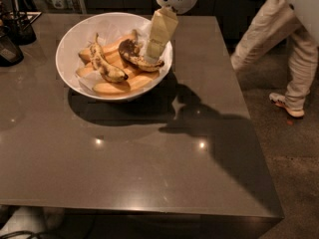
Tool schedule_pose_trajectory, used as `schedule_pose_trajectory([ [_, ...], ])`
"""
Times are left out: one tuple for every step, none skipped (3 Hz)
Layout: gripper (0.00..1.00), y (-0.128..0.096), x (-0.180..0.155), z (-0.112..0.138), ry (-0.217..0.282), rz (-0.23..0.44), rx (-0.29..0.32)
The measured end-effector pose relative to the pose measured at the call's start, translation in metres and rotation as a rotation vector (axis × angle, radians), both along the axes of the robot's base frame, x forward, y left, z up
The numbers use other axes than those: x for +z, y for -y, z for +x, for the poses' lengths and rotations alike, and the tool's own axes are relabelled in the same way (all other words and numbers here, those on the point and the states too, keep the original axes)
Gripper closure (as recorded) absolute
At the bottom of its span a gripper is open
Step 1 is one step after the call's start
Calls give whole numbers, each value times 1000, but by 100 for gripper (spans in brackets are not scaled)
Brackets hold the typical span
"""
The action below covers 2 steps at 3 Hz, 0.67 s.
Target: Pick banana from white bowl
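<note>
The white bowl (70,39) stands at the back left of the dark table. In it lies the dark brown-black banana (133,55), curved, at the bowl's right side. A yellower speckled banana (103,66) and pale orange-yellow pieces (117,86) lie beside and under it. My gripper (152,54) reaches down from the top of the view over the bowl's right part, its cream-coloured fingers (158,34) still above the dark banana.
A dark container with utensils (19,26) and a black object (7,51) stand at the table's far left. A person's legs (289,59) are walking on the floor to the right of the table. The table's right edge (244,108) is near the bowl.
</note>
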<state>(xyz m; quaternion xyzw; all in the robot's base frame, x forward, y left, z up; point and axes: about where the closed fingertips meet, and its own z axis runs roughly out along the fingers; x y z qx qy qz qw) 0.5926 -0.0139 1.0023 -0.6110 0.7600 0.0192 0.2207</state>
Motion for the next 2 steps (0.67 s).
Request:
schedule_pose_trajectory([
  [24,-8,-4,1,0,-22,6],
  [40,-14,-8,1,-3,-45,13],
])
